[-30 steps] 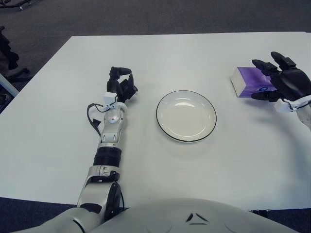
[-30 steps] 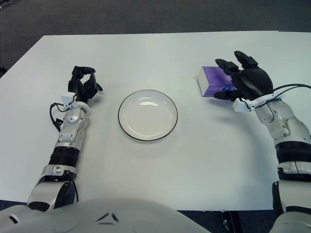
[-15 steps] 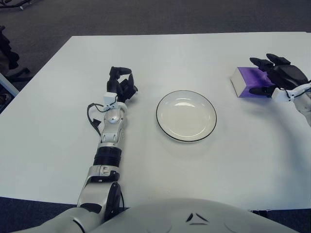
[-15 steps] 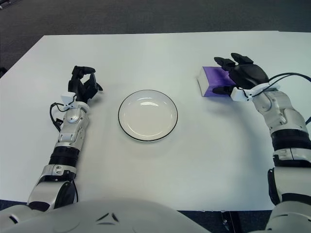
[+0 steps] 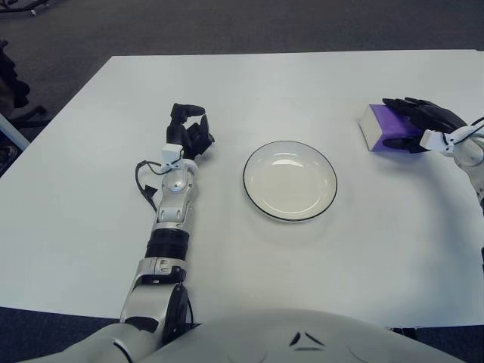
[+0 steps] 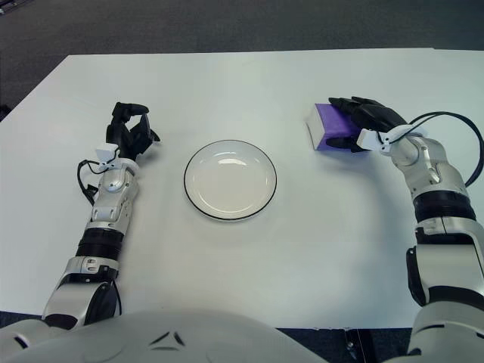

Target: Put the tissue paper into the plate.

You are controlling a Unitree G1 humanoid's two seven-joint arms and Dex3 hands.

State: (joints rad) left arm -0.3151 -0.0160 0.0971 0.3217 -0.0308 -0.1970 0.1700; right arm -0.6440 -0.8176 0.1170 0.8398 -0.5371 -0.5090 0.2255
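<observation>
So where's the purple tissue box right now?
The tissue box sits on the table's right side, right of the plate, with the right hand laid over it.

purple tissue pack [image 6: 327, 121]; white plate [image 6: 230, 180], thin black rim; white table [image 6: 249, 257]

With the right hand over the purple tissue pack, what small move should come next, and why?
Probably close the right hand firmly on the tissue pack before lifting. Its fingers lie over the pack, which sits on the table right of the plate. The left hand is beside the plate's left.
</observation>
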